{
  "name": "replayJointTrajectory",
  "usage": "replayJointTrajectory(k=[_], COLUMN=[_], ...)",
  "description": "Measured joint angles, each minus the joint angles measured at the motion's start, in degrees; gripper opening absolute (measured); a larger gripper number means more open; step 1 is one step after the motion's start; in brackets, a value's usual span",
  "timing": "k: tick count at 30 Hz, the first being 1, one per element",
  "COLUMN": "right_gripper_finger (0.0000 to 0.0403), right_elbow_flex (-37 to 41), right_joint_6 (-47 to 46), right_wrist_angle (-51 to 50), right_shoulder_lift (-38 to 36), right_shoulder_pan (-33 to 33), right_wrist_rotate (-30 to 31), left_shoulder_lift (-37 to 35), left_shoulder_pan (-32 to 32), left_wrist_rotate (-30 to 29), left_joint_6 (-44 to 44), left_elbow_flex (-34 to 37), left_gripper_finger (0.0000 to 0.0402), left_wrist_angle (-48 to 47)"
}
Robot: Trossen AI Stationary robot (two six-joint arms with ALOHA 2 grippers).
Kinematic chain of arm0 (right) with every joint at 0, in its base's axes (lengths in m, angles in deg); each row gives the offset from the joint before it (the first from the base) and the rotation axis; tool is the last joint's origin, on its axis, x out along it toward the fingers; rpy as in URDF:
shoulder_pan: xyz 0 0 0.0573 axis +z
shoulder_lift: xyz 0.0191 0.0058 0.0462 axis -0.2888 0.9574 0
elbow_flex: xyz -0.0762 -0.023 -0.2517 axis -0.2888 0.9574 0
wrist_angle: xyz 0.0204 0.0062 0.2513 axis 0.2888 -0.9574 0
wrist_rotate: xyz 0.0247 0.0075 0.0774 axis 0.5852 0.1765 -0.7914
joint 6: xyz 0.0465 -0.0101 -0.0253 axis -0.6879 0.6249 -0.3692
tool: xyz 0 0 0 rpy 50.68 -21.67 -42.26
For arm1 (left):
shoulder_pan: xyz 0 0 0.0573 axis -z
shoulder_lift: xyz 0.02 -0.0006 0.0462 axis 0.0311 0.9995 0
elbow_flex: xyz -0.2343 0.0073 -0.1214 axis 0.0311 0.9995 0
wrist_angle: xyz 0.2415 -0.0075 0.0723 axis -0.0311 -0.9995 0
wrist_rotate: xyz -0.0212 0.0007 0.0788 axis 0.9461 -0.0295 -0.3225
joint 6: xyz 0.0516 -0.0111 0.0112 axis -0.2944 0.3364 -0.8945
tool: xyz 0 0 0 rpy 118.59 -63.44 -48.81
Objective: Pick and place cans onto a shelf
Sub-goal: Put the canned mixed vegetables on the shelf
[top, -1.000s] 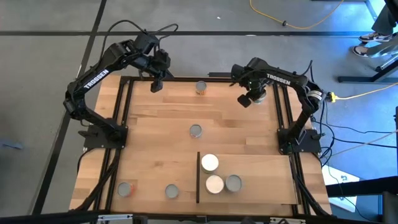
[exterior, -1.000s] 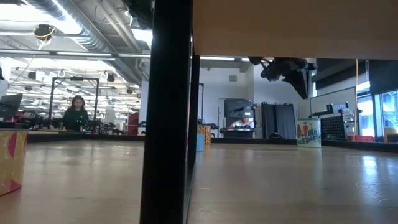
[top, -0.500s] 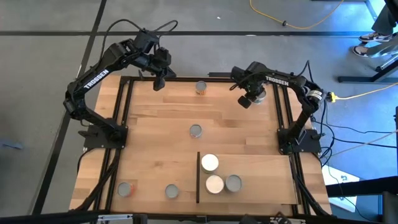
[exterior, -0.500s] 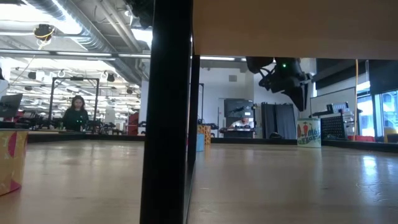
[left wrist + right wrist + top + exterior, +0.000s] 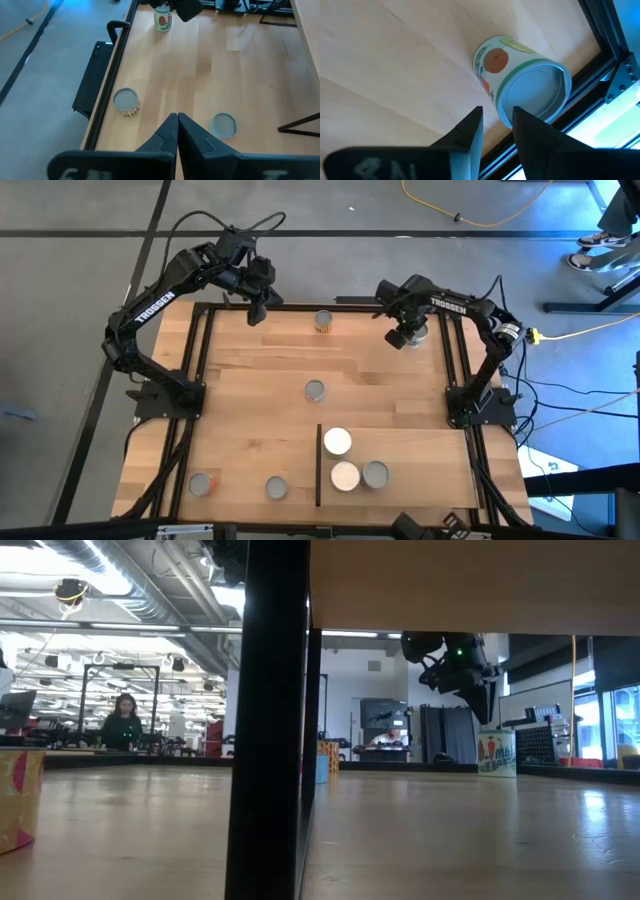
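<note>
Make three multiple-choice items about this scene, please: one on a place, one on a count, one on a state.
1. Where is the right claw?
A. over the shelf
B. above a can at the table's far right corner
C. beside the left arm

2. How many cans stand on the shelf?
A. one
B. three
C. five

3. How are the left claw's fingers?
A. shut, holding nothing
B. wide open
C. shut on a can

Answers: 1 B, the right wrist view shows the green-banded can just past its fingers by the table frame. 2 B, two white-topped cans and one grey-topped stand right of the dark strip. 3 A, its fingertips meet with nothing between.
</note>
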Motion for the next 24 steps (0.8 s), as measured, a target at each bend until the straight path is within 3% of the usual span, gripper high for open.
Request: replayJointTrajectory(k=[8,19,24], right_gripper_finger=[0.0107,0.0105,0.006], right_elbow_flex=[0.26,7.55,7.14], right_joint_6=[0.07,1.59,2.74], right_wrist_angle=[1.54,6.07,6.09], right_shoulder_lift=[0.0,-0.28,-0.21], right_shoulder_pan=[-1.54,-1.94,-1.95], right_wrist_rotate=[-2.35,-0.74,0.53], left_shoulder_lift=[0.0,0.0,0.0], left_shoulder_pan=[0.02,0.02,0.02], left_wrist_rotate=[0.0,0.0,0.0], left_joint_6=[0.39,0.44,0.51], left_elbow_flex=[0.0,0.0,0.0], left_gripper_finger=[0.0,0.0,0.0], left_wrist_angle=[0.0,0.56,1.36])
